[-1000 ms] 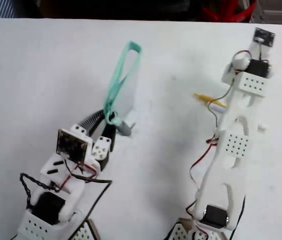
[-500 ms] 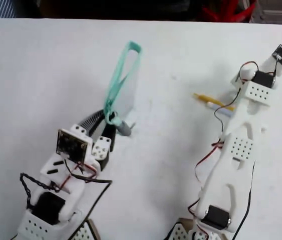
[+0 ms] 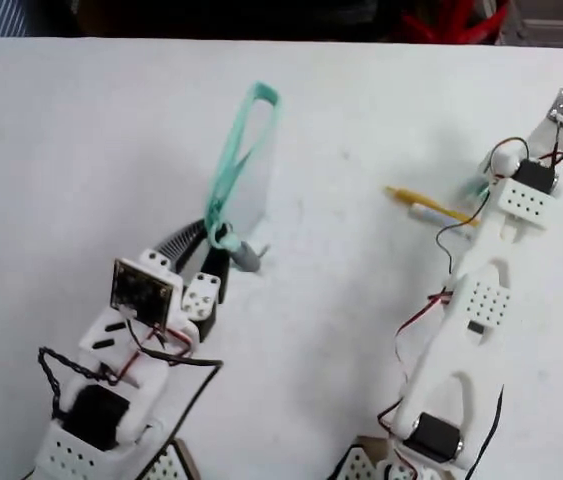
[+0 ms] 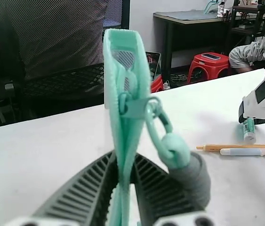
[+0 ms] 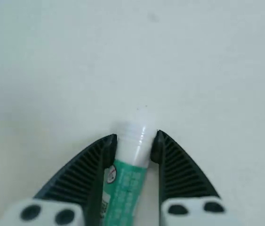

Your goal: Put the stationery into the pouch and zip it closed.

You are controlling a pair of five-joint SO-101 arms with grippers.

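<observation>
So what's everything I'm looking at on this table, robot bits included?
Pouch: one, mint-green zip edge, upright in the left gripper.
Zip pull: one, grey, hanging off the pouch's zip.
Pencil: one, yellow, lying on the table.
Pen: one, white, beside the pencil.
Tube: one, green and white, in the right gripper.
Table: one, white.
Left gripper: one, black, shut on the pouch.
Right gripper: one, black, shut on the tube.

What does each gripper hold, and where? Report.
Left gripper: the pouch, by its zipper edge. Right gripper: the green tube, near its white end.
</observation>
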